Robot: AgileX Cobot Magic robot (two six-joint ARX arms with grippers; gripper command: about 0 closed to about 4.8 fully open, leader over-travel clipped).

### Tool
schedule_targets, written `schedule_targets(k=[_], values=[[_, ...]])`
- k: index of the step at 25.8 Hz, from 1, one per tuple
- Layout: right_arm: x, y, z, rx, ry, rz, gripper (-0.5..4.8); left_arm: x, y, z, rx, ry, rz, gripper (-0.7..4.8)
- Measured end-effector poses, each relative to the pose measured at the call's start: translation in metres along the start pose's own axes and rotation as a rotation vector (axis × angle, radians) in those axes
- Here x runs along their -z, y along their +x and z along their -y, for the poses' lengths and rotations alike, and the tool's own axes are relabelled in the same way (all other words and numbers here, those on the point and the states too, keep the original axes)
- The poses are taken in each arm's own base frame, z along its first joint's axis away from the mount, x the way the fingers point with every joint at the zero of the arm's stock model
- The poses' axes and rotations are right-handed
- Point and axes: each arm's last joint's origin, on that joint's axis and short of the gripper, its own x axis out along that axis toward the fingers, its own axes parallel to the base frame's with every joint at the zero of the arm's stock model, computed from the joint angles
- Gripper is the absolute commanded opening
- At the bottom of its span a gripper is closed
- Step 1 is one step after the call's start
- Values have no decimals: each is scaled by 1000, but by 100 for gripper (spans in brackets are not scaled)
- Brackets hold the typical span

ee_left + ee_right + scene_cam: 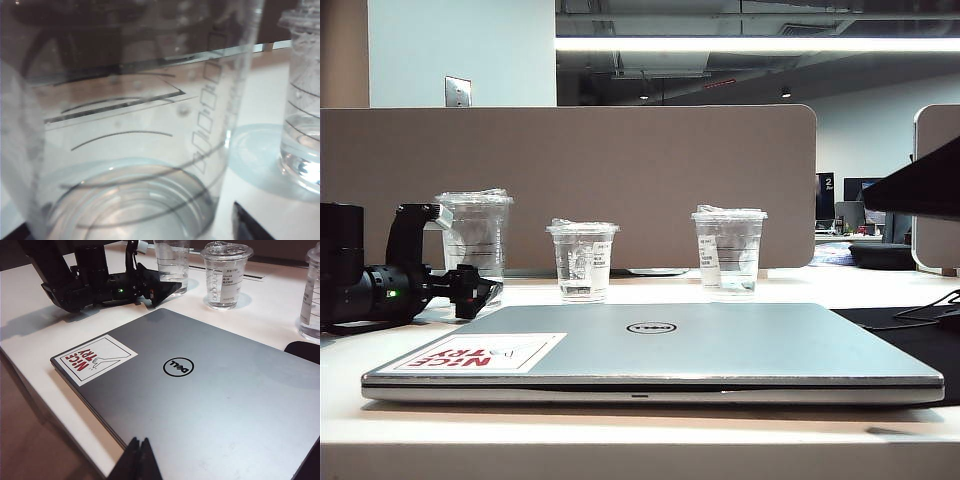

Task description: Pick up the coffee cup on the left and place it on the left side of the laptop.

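The coffee cup, tall, clear and lidded with black lines, stands at the back left of the table. It fills the left wrist view. My left gripper is open at the cup's lower part, one finger on each side. A gap shows between the cup wall and one dark fingertip. The laptop lies shut in front, silver-grey with a "NICE TRY" sticker. My right gripper is shut on nothing and hovers over the laptop's near edge.
Two more clear cups stand behind the laptop: a short one with a white label in the middle and a mid-height one further right. A grey partition closes off the back. Bare white table lies left of the laptop.
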Motion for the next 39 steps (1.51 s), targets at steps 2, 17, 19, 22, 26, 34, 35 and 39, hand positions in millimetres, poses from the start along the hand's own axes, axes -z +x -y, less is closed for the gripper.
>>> schedule_targets(k=[2, 17, 19, 22, 26, 34, 35, 39], values=[[0, 0, 0, 0, 0, 0, -5, 0, 1, 0, -5, 0, -1, 421], [0, 0, 0, 0, 0, 0, -5, -4, 21, -2, 11, 21, -54, 250], [0, 0, 0, 0, 0, 0, -5, -4, 21, -2, 12, 31, -53, 204], [0, 0, 0, 0, 0, 0, -5, -5, 21, -2, 13, 40, -50, 205], [0, 0, 0, 0, 0, 0, -5, -5, 21, -2, 16, 44, -43, 205], [0, 0, 0, 0, 0, 0, -5, -10, 10, -11, 62, 50, -20, 206], [0, 0, 0, 0, 0, 0, -5, -13, 7, -14, 61, 47, -18, 206], [0, 0, 0, 0, 0, 0, -5, -36, 2, -23, 87, 56, 29, 206]])
